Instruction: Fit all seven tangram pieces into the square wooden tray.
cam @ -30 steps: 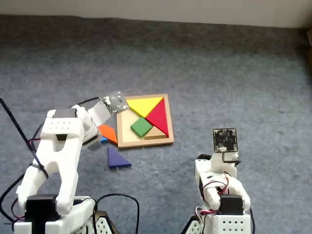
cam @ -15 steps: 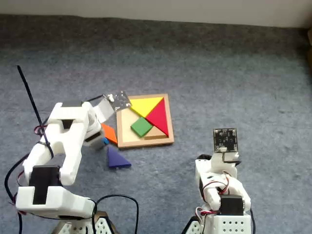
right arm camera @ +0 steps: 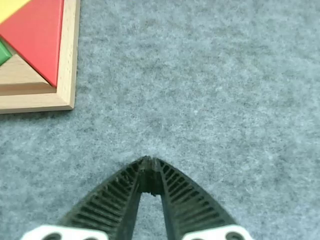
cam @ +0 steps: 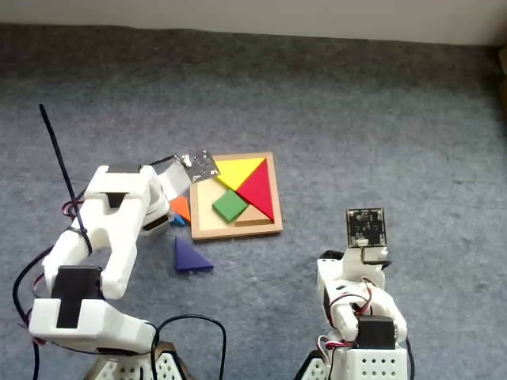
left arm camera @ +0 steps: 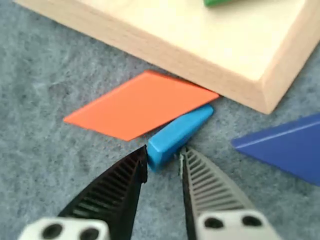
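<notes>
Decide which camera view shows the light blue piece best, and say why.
The left wrist view: the light blue piece sits large in the left gripper, leaning on the orange piece. The high view gives a small blue sliver beside the left arm. The right wrist view faces the tray corner and carpet.

Left of the tray (cam: 238, 231), the parallelogram (cam: 181, 207) touches its wall, the small piece (left arm camera: 177, 135) against it, the triangle (cam: 190, 257) in front.
</notes>
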You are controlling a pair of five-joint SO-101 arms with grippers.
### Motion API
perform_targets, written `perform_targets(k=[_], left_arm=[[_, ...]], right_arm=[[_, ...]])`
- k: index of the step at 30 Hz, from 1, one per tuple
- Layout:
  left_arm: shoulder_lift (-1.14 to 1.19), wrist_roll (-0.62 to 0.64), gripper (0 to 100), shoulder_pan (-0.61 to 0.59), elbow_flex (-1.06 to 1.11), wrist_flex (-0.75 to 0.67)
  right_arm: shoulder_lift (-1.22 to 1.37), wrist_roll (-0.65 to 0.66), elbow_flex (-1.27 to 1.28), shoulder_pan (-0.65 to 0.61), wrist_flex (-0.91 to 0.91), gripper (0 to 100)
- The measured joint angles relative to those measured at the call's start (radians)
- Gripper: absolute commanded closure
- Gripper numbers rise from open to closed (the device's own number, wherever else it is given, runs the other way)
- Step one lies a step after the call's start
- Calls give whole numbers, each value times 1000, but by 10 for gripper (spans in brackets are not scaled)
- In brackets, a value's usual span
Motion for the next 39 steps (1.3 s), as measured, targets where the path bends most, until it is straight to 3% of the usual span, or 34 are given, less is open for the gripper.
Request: perform_targets(k=[7,13,19,22,31,39], left_arm=[[-173,-2,933,3,0,150],[-319,46,940,83,0,222],[-334,51,794,97,3,227],[-336,74,777,101,51,222],[-336,339,768,100,239,-87],[-336,525,765,64,264,-186]], right_arm=[[0,0,0,0,0,981],[0,0,0,0,0,981],[0,0,0,0,0,981],[0,0,0,0,0,981],[0,0,0,0,0,981],[0,0,0,0,0,981]])
